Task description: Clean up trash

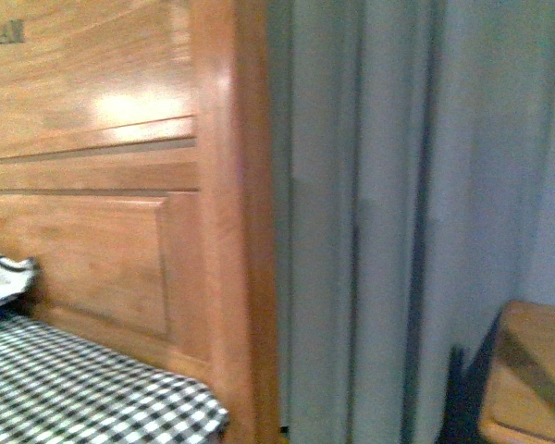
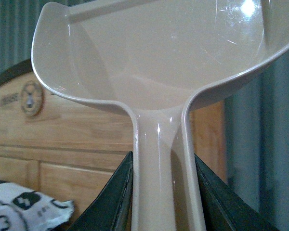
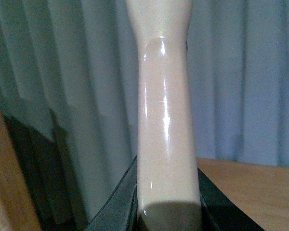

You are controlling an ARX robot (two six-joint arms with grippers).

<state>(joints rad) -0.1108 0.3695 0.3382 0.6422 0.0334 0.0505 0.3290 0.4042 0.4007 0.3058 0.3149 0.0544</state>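
Left wrist view: my left claw (image 2: 162, 192) clamps the dustpan (image 2: 154, 57) by its stem, scoop up, ready to catch. My right claw (image 3: 167, 197) grips a beige handle (image 3: 164, 96), probably a brush. The tissue trash shows in no view.

- A bedroom in a home.
- A tall wooden headboard (image 1: 102, 185) with panelled sections fills the left side.
- A black-and-white checked bed cover (image 1: 83, 388) lies at its foot.
- A patterned pillow (image 1: 0, 273) rests against the headboard.
- Grey-blue curtains (image 1: 398, 213) hang beside the bed.
- A wooden side table (image 1: 532, 379) stands near the curtains.
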